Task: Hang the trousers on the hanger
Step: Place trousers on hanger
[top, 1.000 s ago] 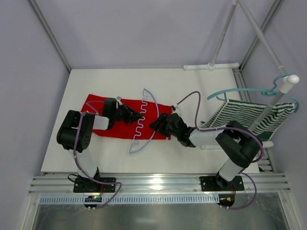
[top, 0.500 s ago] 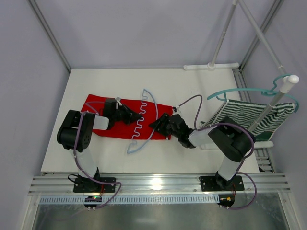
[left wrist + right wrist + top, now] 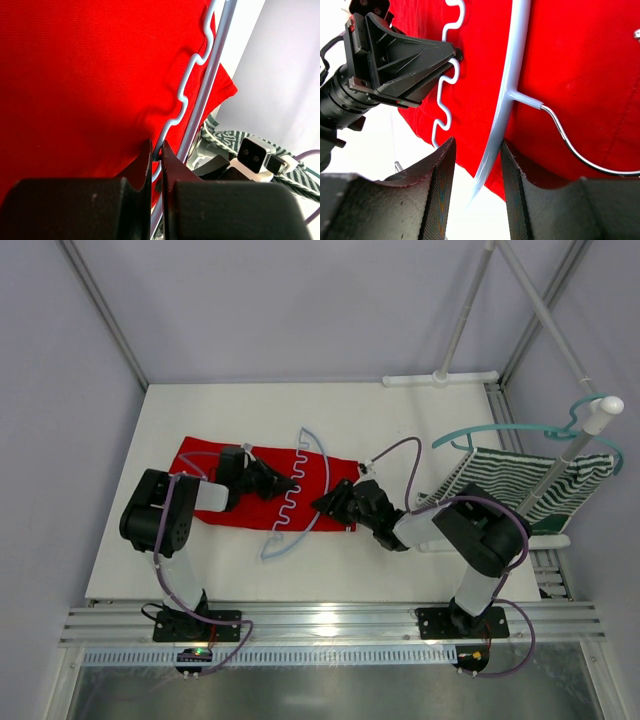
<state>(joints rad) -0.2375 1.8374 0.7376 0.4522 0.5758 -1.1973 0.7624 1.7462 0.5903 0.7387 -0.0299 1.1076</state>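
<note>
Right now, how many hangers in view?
2. The pale blue hanger lies across the red trousers mid-table; the teal hanger hangs on the rack at right, carrying the striped garment. Another could be hidden under that garment.

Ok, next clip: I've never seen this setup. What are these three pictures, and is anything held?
Two robot arms are bolted at the near edge of a white table. One picture looks down from above; the others come from a camera on each wrist. Red trousers lie on the table, a pale blue hanger across them. The left gripper is pinched shut on the hanger's wavy bar. The right gripper is open, fingers either side of the hanger's sloping arm, not gripping. At right, a striped garment hangs on a teal hanger.
</note>
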